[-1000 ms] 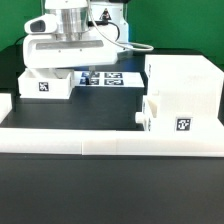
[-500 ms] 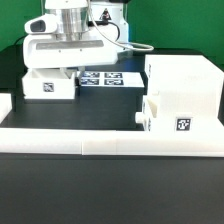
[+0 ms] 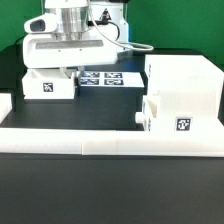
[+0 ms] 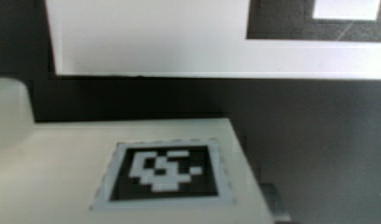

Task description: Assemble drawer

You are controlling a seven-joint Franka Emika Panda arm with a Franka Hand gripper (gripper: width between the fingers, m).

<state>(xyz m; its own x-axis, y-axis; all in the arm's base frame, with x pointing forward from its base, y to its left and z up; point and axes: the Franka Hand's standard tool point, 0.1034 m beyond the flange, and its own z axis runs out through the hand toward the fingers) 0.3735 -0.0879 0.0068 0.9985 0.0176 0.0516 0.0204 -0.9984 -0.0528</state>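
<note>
Housing (image 3: 180,85), trays (image 3: 50,84): smooth matt white plastic; table (image 3: 110,190) matt black.

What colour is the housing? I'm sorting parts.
White, with a black-and-white square tag; the housing shows best in the exterior view.

one tool (image 3: 66,72) fingertip inside tray (image 3: 47,86), other visible at its right side | wrist view blurred

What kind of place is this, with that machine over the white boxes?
Probably a robotics lab test bench: a robot arm works over a black table, white drawer parts carry printed square tags, and a marker board lies flat.
</note>
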